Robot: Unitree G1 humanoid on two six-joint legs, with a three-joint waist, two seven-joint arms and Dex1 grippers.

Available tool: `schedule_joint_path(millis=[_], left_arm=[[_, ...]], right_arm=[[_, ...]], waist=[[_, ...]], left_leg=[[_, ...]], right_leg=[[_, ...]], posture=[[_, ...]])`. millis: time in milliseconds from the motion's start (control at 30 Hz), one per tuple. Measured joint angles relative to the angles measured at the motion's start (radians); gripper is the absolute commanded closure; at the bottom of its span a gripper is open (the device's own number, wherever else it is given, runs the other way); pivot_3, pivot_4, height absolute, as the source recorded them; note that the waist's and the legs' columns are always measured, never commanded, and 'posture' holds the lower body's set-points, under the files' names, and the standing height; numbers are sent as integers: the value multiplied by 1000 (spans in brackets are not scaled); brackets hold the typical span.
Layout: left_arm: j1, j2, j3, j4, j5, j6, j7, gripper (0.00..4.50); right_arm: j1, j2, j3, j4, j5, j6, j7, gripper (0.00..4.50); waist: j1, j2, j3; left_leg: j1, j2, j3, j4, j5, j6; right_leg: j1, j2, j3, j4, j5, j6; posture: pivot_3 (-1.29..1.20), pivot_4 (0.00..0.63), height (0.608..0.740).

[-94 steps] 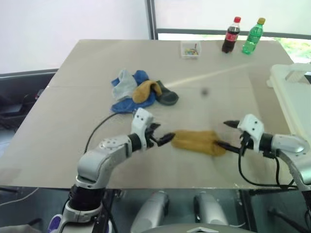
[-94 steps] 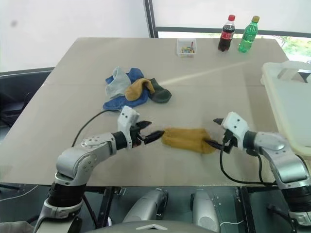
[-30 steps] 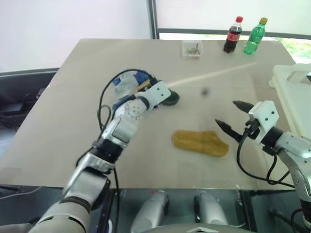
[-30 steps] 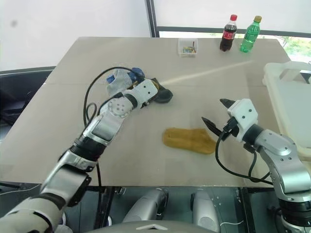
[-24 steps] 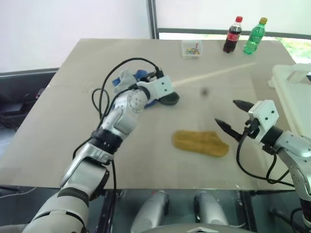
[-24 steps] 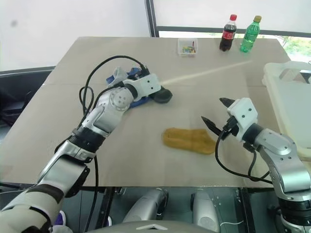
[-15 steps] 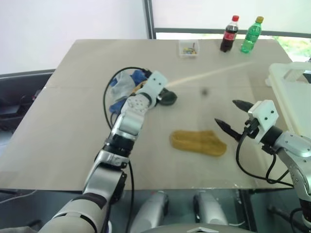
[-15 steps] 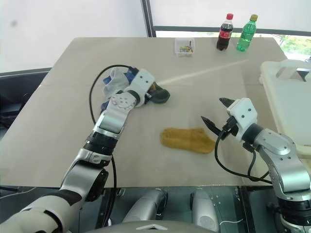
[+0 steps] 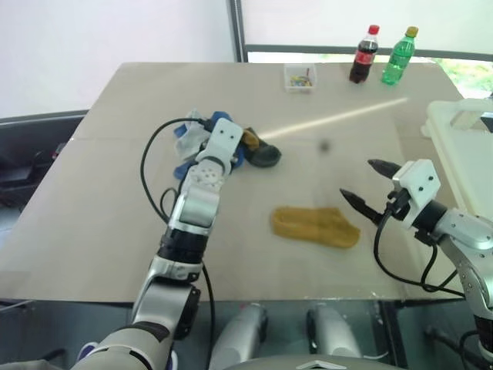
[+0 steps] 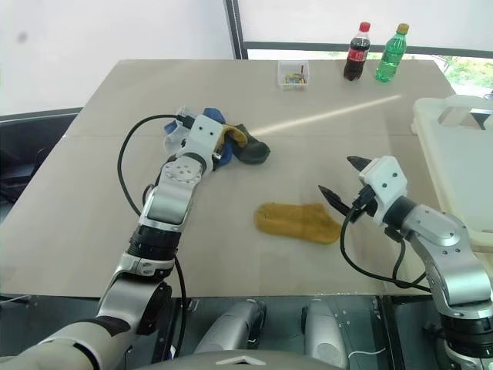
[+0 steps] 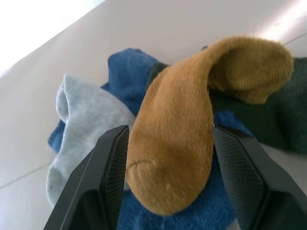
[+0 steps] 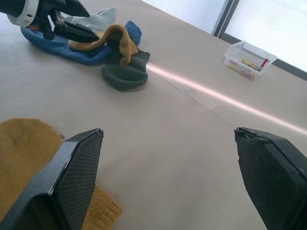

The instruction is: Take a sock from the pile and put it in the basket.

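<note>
The pile (image 9: 185,139) of grey, blue, dark green and mustard socks lies left of the table's middle. My left gripper (image 11: 170,130) is at the pile, open, one finger on each side of the mustard sock (image 11: 177,139) that lies on top; its fingers (image 12: 76,31) reach into the heap. A second mustard sock (image 9: 314,226) lies flat by itself near the front edge. My right gripper (image 9: 357,179) hovers open and empty just to the right of that sock. The cream-white basket (image 9: 443,139) stands at the table's right edge.
A small clear box (image 9: 299,77), a cola bottle (image 9: 363,55) and a green bottle (image 9: 394,57) stand along the far edge. A black cable (image 9: 150,166) loops off my left arm beside the pile.
My left wrist has rolled, and its gripper has risen a little and moved across to the pile's mustard sock. The right gripper has risen, and the loose sock has stayed put.
</note>
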Motion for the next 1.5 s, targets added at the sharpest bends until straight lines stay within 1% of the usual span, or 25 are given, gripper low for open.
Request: schedule_joint_path(millis=[400,567,667,700,767,800,833,1033,1200,1300,1433,1500], left_arm=[[-35,-17,16,107,-57,-103,11,1588],[-38,-16,28,146,-69,-107,11,1588],[-40,-16,29,164,-69,-112,11,2349],[-42,-16,29,171,-69,-116,11,2772],[-47,-16,30,181,-72,-129,11,3822],[-48,-16,31,182,-76,-132,10,4210],[-48,-16,32,182,-78,-134,9,4443],[-34,3,36,159,-87,-134,-4,4443],[38,57,38,46,-100,-88,-60,4443],[80,126,35,-52,-137,-18,-167,4443],[112,210,31,-156,-174,59,-271,4443],[134,278,15,-215,-199,115,-345,4443]], right_arm=[[11,-5,3,-3,-25,-24,11,0],[21,-5,2,-6,-26,-24,10,0],[25,-5,2,-9,-26,-24,10,0],[25,-5,2,-9,-26,-24,10,0],[26,-5,2,-13,-26,-24,11,0],[26,-5,2,-13,-26,-24,10,0],[26,-5,2,-13,-26,-24,11,0],[26,-5,2,-13,-26,-24,11,0],[26,-5,2,-13,-25,-24,13,0],[25,-5,3,-13,-24,-24,18,0],[24,-5,3,-12,-24,-24,23,0],[21,-4,5,-11,-22,-25,30,0]], waist=[[9,0,0],[9,0,0],[10,0,0],[10,0,0],[10,0,0],[9,0,0],[9,0,0],[8,0,0],[7,0,0],[7,0,0],[8,0,0],[6,0,0]], left_leg=[[0,0,0,0,0,0],[0,0,0,0,0,0],[0,0,0,0,0,0],[0,0,0,0,0,0],[0,0,0,0,0,0],[0,0,0,0,0,0],[0,0,0,0,0,0],[0,0,0,0,0,0],[0,0,0,0,0,0],[0,0,0,0,0,0],[0,0,0,0,0,0],[1,0,0,0,0,0]], right_leg=[[0,0,0,0,0,0],[0,0,0,0,0,0],[0,0,0,0,0,0],[0,0,0,0,0,0],[0,0,0,0,0,0],[0,0,0,0,0,0],[0,0,0,0,0,0],[0,0,0,0,0,0],[0,0,0,0,0,0],[0,0,0,0,0,0],[0,0,0,0,0,0],[0,0,1,0,0,0]], posture=[[0,150,739],[0,150,739],[0,150,739],[0,150,739],[0,150,739],[0,150,739],[0,150,739],[0,150,739],[0,150,739],[0,150,739],[0,150,739],[0,150,739]])
